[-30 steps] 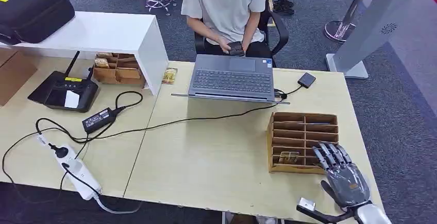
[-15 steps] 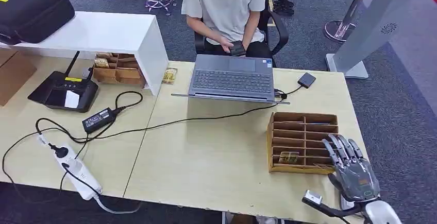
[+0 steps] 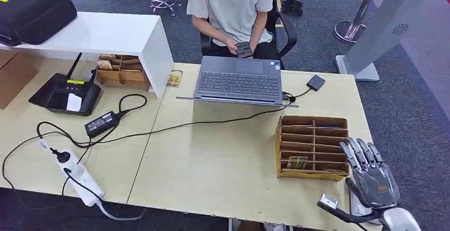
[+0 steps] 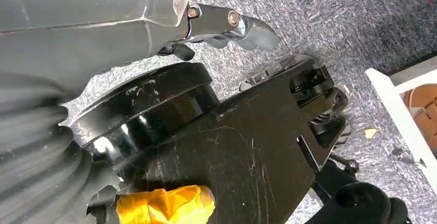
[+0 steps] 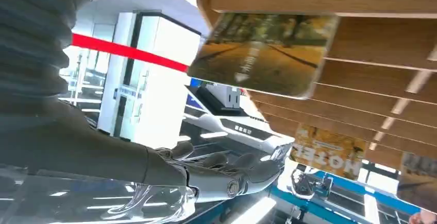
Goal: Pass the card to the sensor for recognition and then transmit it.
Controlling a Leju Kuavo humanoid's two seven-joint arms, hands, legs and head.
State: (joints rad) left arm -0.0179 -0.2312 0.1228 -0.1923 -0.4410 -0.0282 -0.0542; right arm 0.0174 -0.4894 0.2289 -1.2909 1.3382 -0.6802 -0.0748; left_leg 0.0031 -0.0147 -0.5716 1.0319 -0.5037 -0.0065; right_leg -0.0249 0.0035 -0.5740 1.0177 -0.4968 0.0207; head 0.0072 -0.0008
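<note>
Right now your right hand is hovering at the table's near right corner, just beside the wooden rack, with its fingers stretched out and apart and nothing in its grasp. You are seeing the card sitting in a lower slot of that rack, its printed end poking out toward you, apart from the hand. From the right wrist, you are looking at a card jutting from the rack's slats, with the fingers lying clear of it. Your left hand is hanging over grey carpet; you cannot tell from that view whether it is released or clenched. Across the table a person is sitting behind a laptop, holding a phone.
</note>
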